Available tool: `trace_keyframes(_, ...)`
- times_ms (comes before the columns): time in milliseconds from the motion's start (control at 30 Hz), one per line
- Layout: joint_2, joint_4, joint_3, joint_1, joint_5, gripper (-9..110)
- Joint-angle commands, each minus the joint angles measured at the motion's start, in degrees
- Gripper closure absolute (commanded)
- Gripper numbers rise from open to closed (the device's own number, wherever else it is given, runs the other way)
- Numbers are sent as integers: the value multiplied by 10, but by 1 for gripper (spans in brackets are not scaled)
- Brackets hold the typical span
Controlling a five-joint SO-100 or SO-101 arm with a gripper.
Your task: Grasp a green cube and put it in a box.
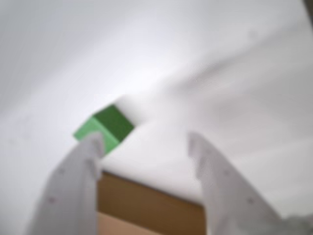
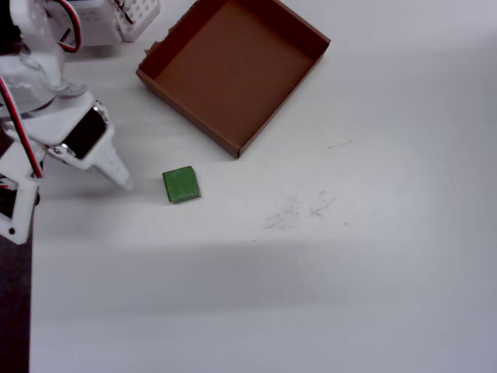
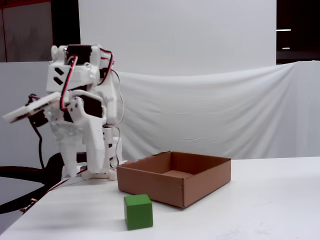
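Fingers: two white fingers (image 1: 78, 191) fill the foot of the wrist view, spread apart with nothing between them
Gripper: gripper (image 1: 146, 142) open and raised off the table (image 2: 349, 295), probably to come down over its target
Green cube: green cube (image 2: 181, 184) lies flat on the table, apart from the gripper in the overhead view and just in front of the box
Box: box (image 2: 303, 78) empty, open side up, ready to receive
Orientation: cube has no long axis; its top is turned slightly off the table edge, so the jaws may need a small wrist turn
Stage: approach, grasp not yet made
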Motion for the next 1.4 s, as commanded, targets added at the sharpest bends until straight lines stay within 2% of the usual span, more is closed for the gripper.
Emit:
trace_keyframes(0,-27,-17,-46,-27,6,77)
trace_keyframes(433,-124,-107,-81,-74,-1,72)
trace_keyframes(900,-150,-114,-87,-106,-125,72)
trace_keyframes(1367,-164,-83,-92,-147,-166,72)
